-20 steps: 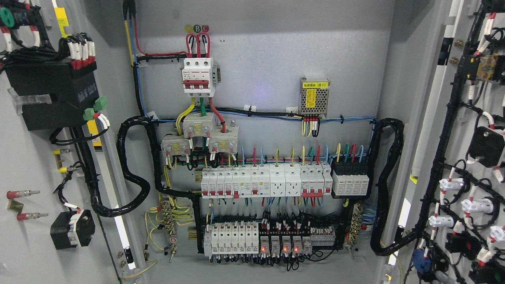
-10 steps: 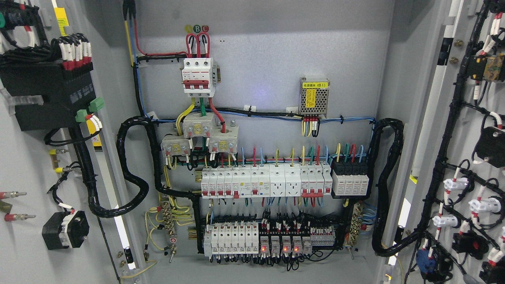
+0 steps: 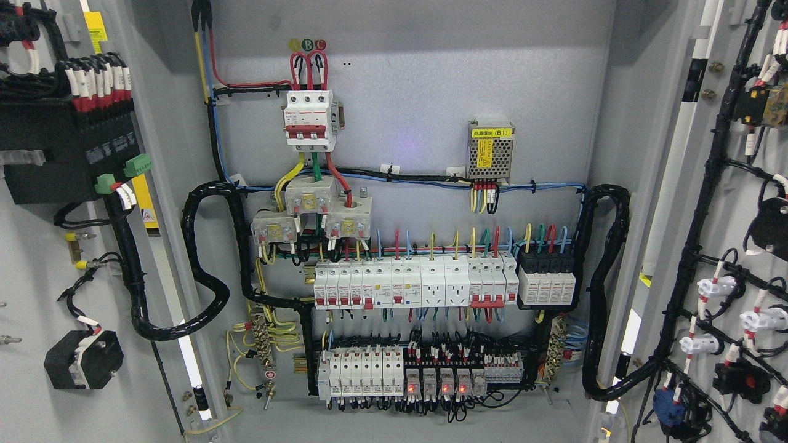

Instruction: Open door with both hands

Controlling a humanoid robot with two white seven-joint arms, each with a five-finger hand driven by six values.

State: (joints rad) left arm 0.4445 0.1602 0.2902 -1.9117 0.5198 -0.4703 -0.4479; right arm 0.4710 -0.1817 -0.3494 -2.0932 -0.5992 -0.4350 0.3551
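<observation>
Item: cabinet, both leaves swung wide — left door [image 3: 37, 258] at 9 o'clock, right door [image 3: 732, 203] at 3 o'clock, inner faces toward you, breaker panel [image 3: 412, 283] exposed at centre. You see neither robot hand, so their state cannot be told. Opening looks essentially done; little remains.

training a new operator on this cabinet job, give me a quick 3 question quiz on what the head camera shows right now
1. True or false: both cabinet doors stand open, showing the wiring inside.
2. What colour is the label on the small mesh-cased power module? A) yellow B) green C) white
3. Fill in: the lit indicators on the bottom relay row glow ____.

Key: 1 true: left door and right door are swung out. 2 A. 3 red. Neither robot hand is in view.
</observation>
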